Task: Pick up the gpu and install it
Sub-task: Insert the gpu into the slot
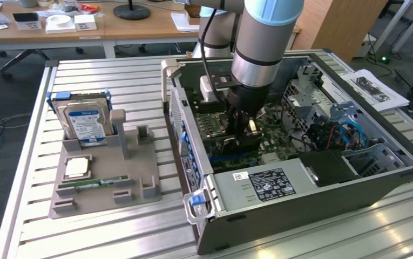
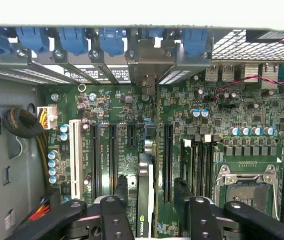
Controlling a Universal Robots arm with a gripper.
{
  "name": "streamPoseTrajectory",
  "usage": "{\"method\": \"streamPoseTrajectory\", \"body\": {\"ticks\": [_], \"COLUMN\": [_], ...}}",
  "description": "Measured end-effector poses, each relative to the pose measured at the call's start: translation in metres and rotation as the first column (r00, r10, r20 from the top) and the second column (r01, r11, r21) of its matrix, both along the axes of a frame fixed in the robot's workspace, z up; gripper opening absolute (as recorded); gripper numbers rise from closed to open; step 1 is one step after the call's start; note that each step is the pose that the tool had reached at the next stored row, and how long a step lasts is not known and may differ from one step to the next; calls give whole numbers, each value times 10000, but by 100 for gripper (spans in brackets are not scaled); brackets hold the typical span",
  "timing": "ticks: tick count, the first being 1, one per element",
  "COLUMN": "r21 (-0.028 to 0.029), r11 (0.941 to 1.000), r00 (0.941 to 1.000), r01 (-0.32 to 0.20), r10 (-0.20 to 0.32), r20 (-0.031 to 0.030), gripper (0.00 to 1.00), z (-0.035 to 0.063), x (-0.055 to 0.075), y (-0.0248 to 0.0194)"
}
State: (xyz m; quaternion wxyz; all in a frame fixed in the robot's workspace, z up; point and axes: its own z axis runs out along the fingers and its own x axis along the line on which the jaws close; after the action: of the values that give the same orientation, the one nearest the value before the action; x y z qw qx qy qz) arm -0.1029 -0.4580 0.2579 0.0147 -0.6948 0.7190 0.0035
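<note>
gpu [image 2: 145,200]: stands on edge in the motherboard, seen edge-on in the wrist view as a thin strip between the two claw fingers; its silver bracket [image 2: 146,75] sits at the rear slot wall.
gpu long axis: runs from the claw straight toward the bracket row, parallel to the black expansion slots on either side; bracket end points at the blue slot clips.
gpu place: inside the computer case [image 1: 379,183], over the green motherboard [image 2: 221,115], roughly at the case's centre in the exterior view.
claw [image 2: 147,192]: fingers stand apart, one on each side of the card, close beside it; whether they touch it cannot be told.
arm [image 1: 264,32]: comes down into the case from 12 o'clock in the exterior view.
CPU socket [image 2: 246,185]: near the card.
holder tray [image 1: 102,181]: on the slatted worktop [image 1: 105,237] at 9 o'clock of the case, well apart.
hard drive [image 1: 85,121]: upright at the tray's 12 o'clock end.
RAM stick [image 1: 91,184]: stands on its long edge in the tray.
</note>
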Motion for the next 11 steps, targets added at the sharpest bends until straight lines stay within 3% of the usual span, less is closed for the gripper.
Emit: {"method": "streamPoseTrajectory", "body": {"ticks": [1, 11], "r21": [0, 1], "r11": [10000, 10000], "r00": [10000, 10000], "r01": [0, 0], "r10": [0, 0], "r20": [0, 0], "gripper": [49, 49], "z": [0, -2], "x": [0, 0], "y": [0, -24]}}
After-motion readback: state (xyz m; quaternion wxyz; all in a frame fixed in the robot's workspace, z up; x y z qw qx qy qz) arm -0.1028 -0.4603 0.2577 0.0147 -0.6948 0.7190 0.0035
